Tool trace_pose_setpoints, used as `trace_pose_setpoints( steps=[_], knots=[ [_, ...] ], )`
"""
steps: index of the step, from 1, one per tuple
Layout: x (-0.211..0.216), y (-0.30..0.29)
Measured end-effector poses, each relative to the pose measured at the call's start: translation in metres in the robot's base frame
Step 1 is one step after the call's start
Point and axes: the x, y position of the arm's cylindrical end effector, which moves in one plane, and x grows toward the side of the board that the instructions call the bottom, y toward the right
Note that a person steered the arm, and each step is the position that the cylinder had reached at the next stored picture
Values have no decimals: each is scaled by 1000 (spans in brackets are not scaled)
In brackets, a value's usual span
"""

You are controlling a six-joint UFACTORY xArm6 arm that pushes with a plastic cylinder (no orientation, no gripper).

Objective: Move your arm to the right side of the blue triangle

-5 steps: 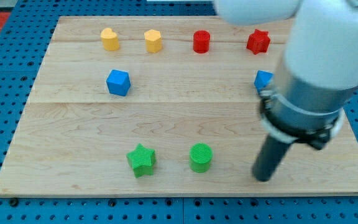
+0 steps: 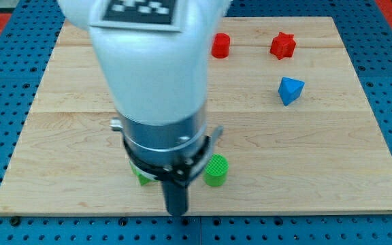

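My tip [image 2: 177,211] sits at the near edge of the wooden board [image 2: 318,170], left of the middle, the dark rod rising from it into a grey collar and the big white arm body [image 2: 152,61] that fills the view's left-centre and hides whatever lies behind it. The rod is a plain stick with nothing on it that spreads or pinches, and it holds nothing. Just beyond the tip and a little to its right stands the green cylinder [image 2: 216,170], close to the rod but apart from it. On the tip's other side, to the left, a scrap of another green block [image 2: 141,176] peeps out from under the collar; its shape cannot be made out. Farther off and well to the right lies the blue triangle [image 2: 290,90], alone on bare wood, far from the tip; the tip is to its left and nearer. Along the far edge, the red cylinder [image 2: 220,45] shows beside the arm body, and the red star [image 2: 282,45] sits to its right, just beyond the blue triangle.
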Motion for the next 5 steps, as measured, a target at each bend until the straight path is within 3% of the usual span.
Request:
trace_pose_setpoints(
  steps=[1,2,3,4,5],
  knots=[
    [-11,102],
    [-95,223],
    [-199,283],
    [-236,249],
    [-203,175]
  ],
)
